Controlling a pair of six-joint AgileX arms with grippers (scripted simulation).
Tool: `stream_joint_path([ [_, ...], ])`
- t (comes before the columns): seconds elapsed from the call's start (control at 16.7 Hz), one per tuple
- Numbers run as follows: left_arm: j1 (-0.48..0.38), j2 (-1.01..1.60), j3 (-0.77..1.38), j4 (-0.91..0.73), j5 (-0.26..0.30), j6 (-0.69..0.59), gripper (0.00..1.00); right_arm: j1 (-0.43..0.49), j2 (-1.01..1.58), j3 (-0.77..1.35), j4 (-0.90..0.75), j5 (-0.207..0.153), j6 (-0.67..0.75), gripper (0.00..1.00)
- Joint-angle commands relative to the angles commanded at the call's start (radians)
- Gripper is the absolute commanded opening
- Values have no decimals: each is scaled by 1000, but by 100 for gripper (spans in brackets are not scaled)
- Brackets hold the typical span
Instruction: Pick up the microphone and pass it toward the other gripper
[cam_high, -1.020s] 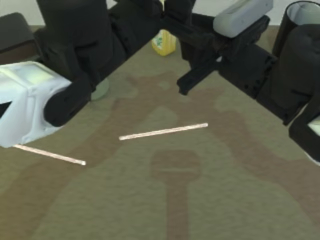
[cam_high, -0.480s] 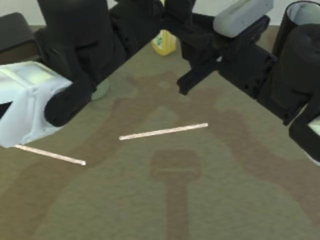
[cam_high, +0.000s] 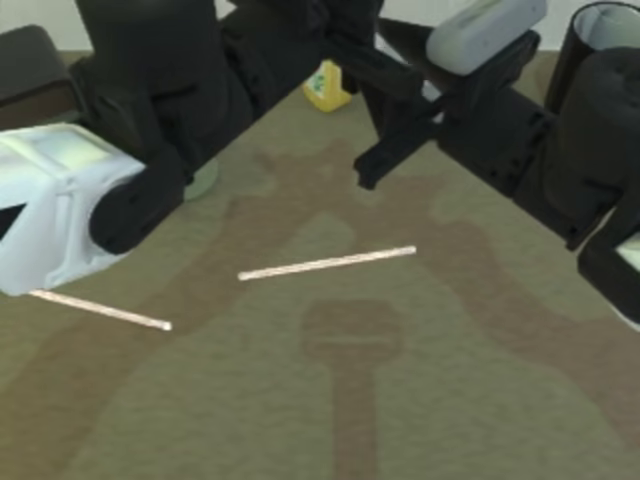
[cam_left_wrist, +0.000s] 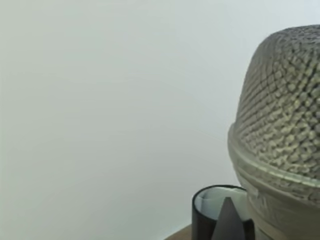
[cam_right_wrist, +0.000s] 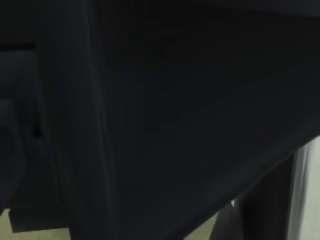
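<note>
Silver-grey mesh fills one side of the left wrist view: the rounded head of the slim handheld microphone (cam_left_wrist: 280, 125), with a ridged collar under it. The head is raised off the table against a pale wall. Its black stick handle runs out of sight. One black tapering finger (cam_left_wrist: 227, 221) of the left gripper (cam_high: 342, 48) points up just beside the collar. This claw is closed on the microphone, which sits close in front of its wrist camera.

In the top view the left arm reaches from the table's left side to the far edge at centre. There it meets the right arm, which comes in from the right. The microphone cannot be picked out in the black mass where they meet. The right gripper (cam_high: 398, 142) slants down toward the olive-brown mottled table (cam_high: 480, 380) just below that meeting point. I cannot tell how far this claw is open. The right wrist view is dark.

A small yellow container (cam_high: 328, 85) stands at the far edge, partly behind the arms. A black cylinder with a white inside (cam_high: 598, 28) is at the far right corner. Two thin white rods lie flat and well apart: one near the centre (cam_high: 327, 262), the other at the left (cam_high: 98, 309)
</note>
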Motion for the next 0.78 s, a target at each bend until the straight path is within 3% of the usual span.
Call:
stream_joint_path([
  [0.18,0,0,0,0,0,0,0,0,0,0,0,0,0,98],
  [0.24,0,0,0,0,0,0,0,0,0,0,0,0,0,100],
  [0.78,0,-11,10,-2,-7,7,0,-12,8,-11,-2,6,-4,100],
])
